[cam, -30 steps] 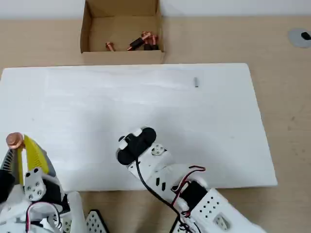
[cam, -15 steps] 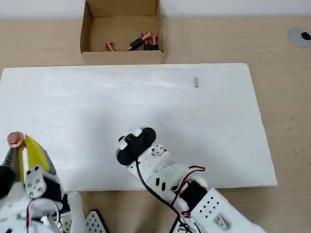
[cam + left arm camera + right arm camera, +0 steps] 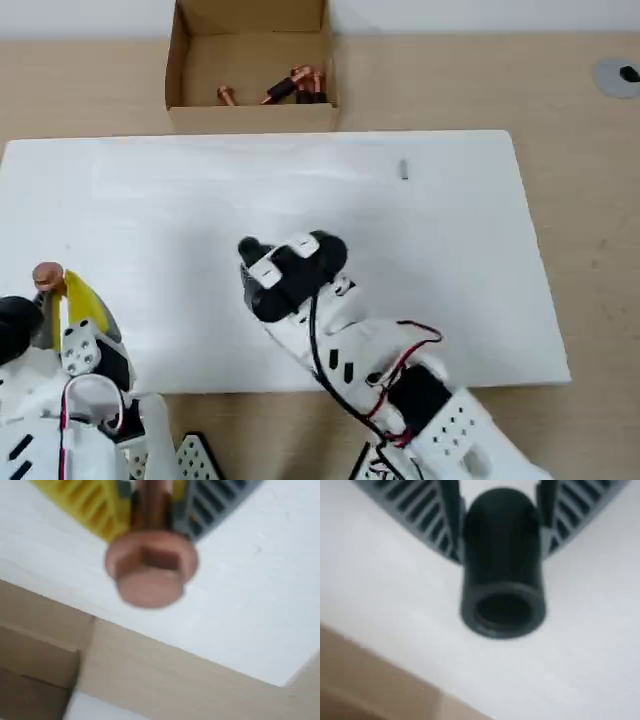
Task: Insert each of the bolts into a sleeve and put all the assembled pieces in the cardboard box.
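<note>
From above, a white mat [image 3: 450,260] covers most of the surface [image 3: 590,200]. The cardboard box [image 3: 250,119] stands just beyond the mat's far edge, with several assembled pieces [image 3: 298,84] and one lone copper piece [image 3: 227,96] inside it. A small grey bit [image 3: 404,170] lies on the mat near that far edge. Over the mat's near left corner, the left tool [image 3: 50,298] is closed around a copper bolt [image 3: 47,276], whose head points toward the mat's far edge. Over the middle of the mat's near half, the right tool [image 3: 268,268] grips a black sleeve [image 3: 249,249].

From the left wrist, the left tool [image 3: 152,500] clamps the bolt's shank between a yellow finger [image 3: 90,505] and a grey finger [image 3: 215,502]. The bolt [image 3: 151,572] sticks out with its flanged hex head above the mat [image 3: 260,605].

From the right wrist, the right tool [image 3: 500,510] squeezes the sleeve [image 3: 502,580] between two grey fingers. The sleeve's open end faces outward above the mat [image 3: 395,595], near the mat's edge.
</note>
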### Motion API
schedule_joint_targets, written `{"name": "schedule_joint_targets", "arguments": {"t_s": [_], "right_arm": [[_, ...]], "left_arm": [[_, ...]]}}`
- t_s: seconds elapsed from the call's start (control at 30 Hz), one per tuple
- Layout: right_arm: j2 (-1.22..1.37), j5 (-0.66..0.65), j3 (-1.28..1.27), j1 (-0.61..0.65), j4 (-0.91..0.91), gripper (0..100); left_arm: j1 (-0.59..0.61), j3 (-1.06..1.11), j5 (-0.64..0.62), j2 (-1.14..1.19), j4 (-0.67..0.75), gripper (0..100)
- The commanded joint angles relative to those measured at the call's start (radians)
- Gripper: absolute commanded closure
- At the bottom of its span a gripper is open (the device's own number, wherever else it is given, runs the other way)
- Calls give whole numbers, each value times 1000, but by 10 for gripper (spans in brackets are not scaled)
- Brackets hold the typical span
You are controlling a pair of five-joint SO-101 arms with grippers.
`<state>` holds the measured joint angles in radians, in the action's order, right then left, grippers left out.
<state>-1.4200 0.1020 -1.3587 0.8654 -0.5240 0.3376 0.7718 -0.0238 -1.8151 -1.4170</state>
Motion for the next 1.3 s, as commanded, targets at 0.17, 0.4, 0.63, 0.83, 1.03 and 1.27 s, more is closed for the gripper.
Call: {"name": "schedule_joint_targets", "arguments": {"t_s": [0.17, 0.4, 0.63, 0.83, 1.03, 1.27], "right_arm": [[-16, 23, 108, 193, 5, 988], [-16, 23, 74, 191, 127, 988], [-16, 28, -53, 191, 253, 988], [-16, 28, -107, 191, 282, 988], [-16, 28, -125, 191, 281, 988], [-16, 28, -127, 191, 281, 988]], "left_arm": [[-239, 12, -101, -1, 130, 994], [-250, 15, -48, 8, 324, 994], [-262, 14, -35, 1, 384, 994], [-442, 25, -34, 4, 376, 995], [-508, 91, -43, 2, 384, 995], [-543, 132, -104, 1, 376, 995]]}}
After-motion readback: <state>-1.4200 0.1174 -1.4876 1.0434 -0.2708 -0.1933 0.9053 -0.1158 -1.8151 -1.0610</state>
